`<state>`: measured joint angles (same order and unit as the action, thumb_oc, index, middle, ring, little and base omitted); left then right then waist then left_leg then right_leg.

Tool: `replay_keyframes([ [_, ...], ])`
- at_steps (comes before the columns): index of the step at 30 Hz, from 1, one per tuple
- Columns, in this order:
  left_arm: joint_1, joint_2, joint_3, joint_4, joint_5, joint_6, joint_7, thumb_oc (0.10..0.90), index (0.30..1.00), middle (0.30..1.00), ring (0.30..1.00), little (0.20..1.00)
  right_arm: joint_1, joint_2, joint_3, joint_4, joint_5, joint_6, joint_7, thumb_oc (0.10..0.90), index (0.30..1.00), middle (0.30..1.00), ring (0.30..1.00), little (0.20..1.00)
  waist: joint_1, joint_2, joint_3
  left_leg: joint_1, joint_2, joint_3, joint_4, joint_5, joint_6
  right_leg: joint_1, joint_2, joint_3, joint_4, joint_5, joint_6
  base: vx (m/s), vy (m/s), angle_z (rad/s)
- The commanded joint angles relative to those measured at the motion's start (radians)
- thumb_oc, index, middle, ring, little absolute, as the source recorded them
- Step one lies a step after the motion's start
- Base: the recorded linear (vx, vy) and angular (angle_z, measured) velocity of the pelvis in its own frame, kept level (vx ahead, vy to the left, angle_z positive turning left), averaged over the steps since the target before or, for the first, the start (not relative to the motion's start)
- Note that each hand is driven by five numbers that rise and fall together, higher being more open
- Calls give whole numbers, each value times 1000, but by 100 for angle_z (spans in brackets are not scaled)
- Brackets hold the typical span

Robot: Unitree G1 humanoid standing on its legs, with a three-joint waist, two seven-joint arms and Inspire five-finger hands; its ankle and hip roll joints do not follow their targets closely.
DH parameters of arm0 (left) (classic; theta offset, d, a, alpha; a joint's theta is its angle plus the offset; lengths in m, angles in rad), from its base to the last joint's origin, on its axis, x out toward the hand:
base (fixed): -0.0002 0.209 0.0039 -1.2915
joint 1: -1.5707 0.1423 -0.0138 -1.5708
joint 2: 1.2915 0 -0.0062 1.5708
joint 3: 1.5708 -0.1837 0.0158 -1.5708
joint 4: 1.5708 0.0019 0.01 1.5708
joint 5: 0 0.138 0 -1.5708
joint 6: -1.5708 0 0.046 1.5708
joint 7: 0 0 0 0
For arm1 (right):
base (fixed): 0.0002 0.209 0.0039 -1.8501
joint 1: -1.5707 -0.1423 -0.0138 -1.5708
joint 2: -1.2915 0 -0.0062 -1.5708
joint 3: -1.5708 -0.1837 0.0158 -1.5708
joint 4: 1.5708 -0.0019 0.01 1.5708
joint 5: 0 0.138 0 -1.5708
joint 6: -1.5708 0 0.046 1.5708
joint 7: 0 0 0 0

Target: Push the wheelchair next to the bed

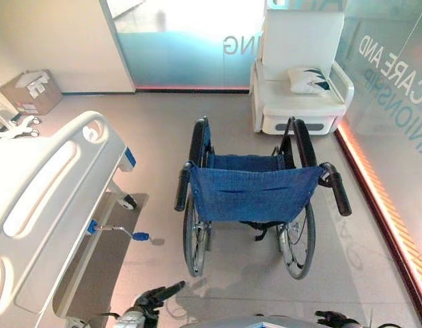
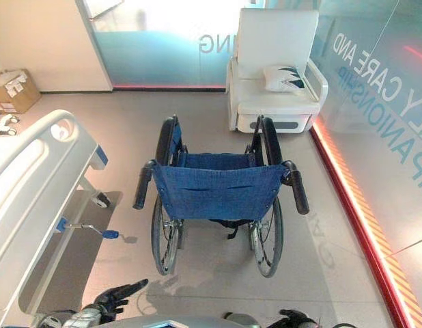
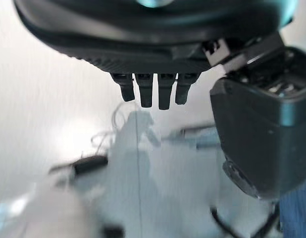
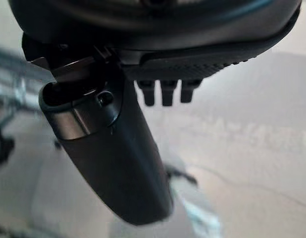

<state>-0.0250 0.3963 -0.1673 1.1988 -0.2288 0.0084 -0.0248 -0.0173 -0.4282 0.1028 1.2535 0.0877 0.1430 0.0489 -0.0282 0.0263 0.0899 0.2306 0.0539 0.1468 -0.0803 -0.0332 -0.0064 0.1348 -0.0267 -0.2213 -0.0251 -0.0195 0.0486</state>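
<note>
A: Count check?
B: One wheelchair (image 1: 250, 198), two push handles, two big wheels visible. One bed (image 1: 44, 198), one blue crank handle (image 1: 139, 236) under it.
A: Seating?
B: One white armchair (image 1: 296, 75), one cushion (image 1: 308, 80) on it.
A: Anything else?
B: One cardboard box (image 1: 30, 92) by the wall. Two robot hands: left hand (image 1: 156, 295), right hand (image 1: 334, 317).

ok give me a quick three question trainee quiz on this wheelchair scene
1. True or false: a robot hand grips the blue fabric-backed wheelchair.
2. The white hospital bed lies on which side of the wheelchair: A robot's left, B robot's right?
3. What lies on the white armchair behind the wheelchair?

Key: 1 false, both hands hang low, touching nothing. 2 A. 3 a white cushion.
</note>
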Motion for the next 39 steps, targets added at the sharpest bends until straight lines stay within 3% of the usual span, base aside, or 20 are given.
replay_keyframes([
  [1,-155,133,40,40,-34,-12,30,800,900,900,900,900,-122,-159,-57,62,41,-5,-83,800,900,900,900,900,-3,-32,-22,-55,-25,76,2,-4,-11,9,-30,-16,14,-25,55,0,0,0],
  [5,-211,207,50,20,-82,2,50,800,900,900,900,900,-169,-249,-88,53,71,-28,-123,800,900,900,900,900,-5,-30,-26,-57,-25,79,-2,-4,-10,7,-32,-15,8,-21,57,0,0,0],
  [6,-246,252,52,-7,-121,1,73,800,900,900,900,900,-203,-305,-104,41,116,-44,-156,800,900,900,900,900,-4,-27,-29,-58,-25,79,-4,-3,-11,7,-33,-14,5,-18,58,0,0,0],
  [8,-270,280,51,-42,-124,-5,103,800,900,900,900,900,-226,-339,-116,20,161,-67,-185,800,900,900,900,900,-3,-26,-27,-58,-26,77,-5,-3,-11,7,-33,-14,2,-16,58,-19,9,0],
  [9,-302,333,47,-138,-114,2,152,800,900,900,900,900,-261,-388,-134,-59,237,-83,-249,800,900,900,900,900,0,-24,-23,-59,-27,75,-4,-5,-12,9,-34,-13,-1,-15,60,-46,8,0],
  [13,-329,394,63,-331,-136,29,217,800,900,900,900,900,-284,-433,-166,-256,274,-110,-361,800,900,900,900,900,2,-24,-15,-70,-30,68,-6,0,-17,0,-33,-11,-4,-9,60,-57,7,1],
  [14,-336,417,93,-446,-157,34,247,800,900,900,900,900,-286,-449,-182,-430,301,-90,-436,800,900,900,900,900,1,-23,-10,-79,-32,65,-6,2,-18,-7,-33,-7,-3,-8,60,-73,11,0],
  [17,-345,431,136,-572,-184,13,265,800,900,900,900,900,-281,-455,-205,-634,315,-84,-505,800,900,900,900,900,-5,-24,-4,-87,-34,60,-6,4,-20,-15,-32,-2,-2,-8,58,-56,16,1],
  [22,-384,409,177,-791,-282,-20,229,800,900,900,900,900,-323,-427,-243,-898,272,-150,-554,800,900,900,900,900,-10,-20,-4,-92,-35,60,-6,0,-20,-17,-31,2,0,-17,56,-9,8,2],
  [26,-393,377,187,-923,-360,-33,171,800,900,900,900,900,-360,-409,-233,-1046,246,-164,-537,800,900,900,900,900,-9,-18,-9,-87,-35,63,-7,-5,-20,-10,-31,-3,-1,-23,56,0,0,0],
  [31,-379,336,184,-1072,-438,5,108,800,900,900,900,900,-370,-372,-202,-1177,269,-194,-445,800,900,900,900,900,-10,-19,-14,-79,-35,73,-7,-10,-19,-3,-32,-9,0,-29,58,3,1,1],
  [39,-352,355,146,-1111,-288,66,89,800,900,900,900,900,-325,-305,-168,-1270,444,-151,-307,800,900,900,900,900,-11,-24,-15,-80,-36,81,-7,-10,-16,-3,-33,-15,-2,-27,62,-9,-3,-3],
])
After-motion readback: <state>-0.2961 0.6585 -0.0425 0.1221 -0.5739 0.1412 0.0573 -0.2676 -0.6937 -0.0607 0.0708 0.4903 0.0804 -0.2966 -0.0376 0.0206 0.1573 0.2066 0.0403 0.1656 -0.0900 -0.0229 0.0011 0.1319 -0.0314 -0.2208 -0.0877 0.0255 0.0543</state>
